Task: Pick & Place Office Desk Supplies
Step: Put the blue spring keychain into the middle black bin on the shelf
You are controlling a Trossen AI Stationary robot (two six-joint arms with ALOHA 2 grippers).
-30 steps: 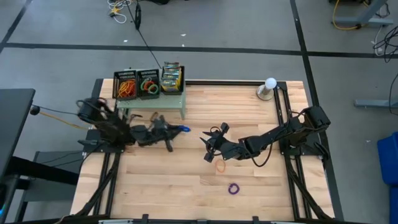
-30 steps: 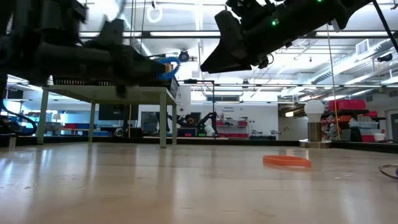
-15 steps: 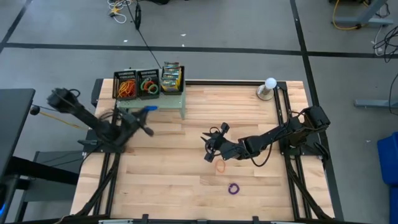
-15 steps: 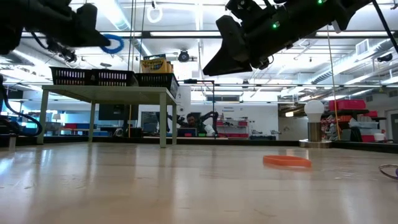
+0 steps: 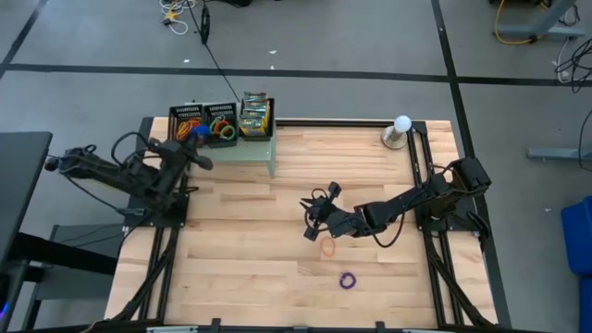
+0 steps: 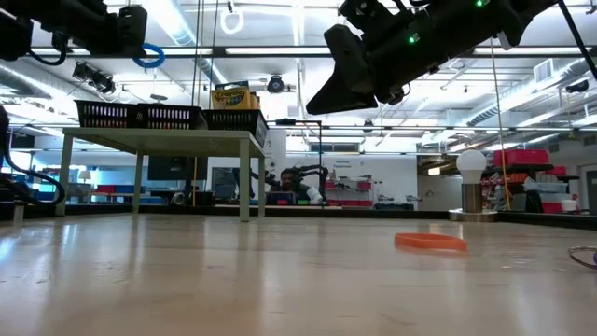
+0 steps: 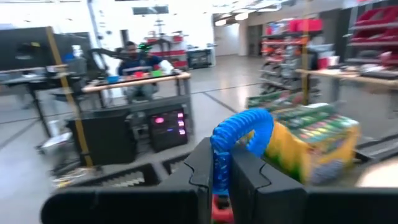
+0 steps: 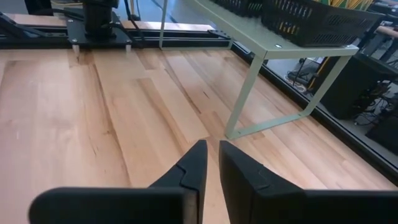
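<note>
Two black mesh trays (image 5: 203,124) sit on the pale green stand (image 5: 242,151), both full of mixed rubber bands, with crayon boxes (image 5: 255,116) just beside them. Left gripper (image 5: 196,135) has swung up from mid-table and now hovers over the trays, pinching a blue rubber band (image 7: 239,127). Right gripper (image 5: 313,218) hasn't budged, fingers nearly together, holding nothing, near the orange band (image 5: 327,246); the purple band (image 5: 347,279) lies farther from the stand on open wood.
</note>
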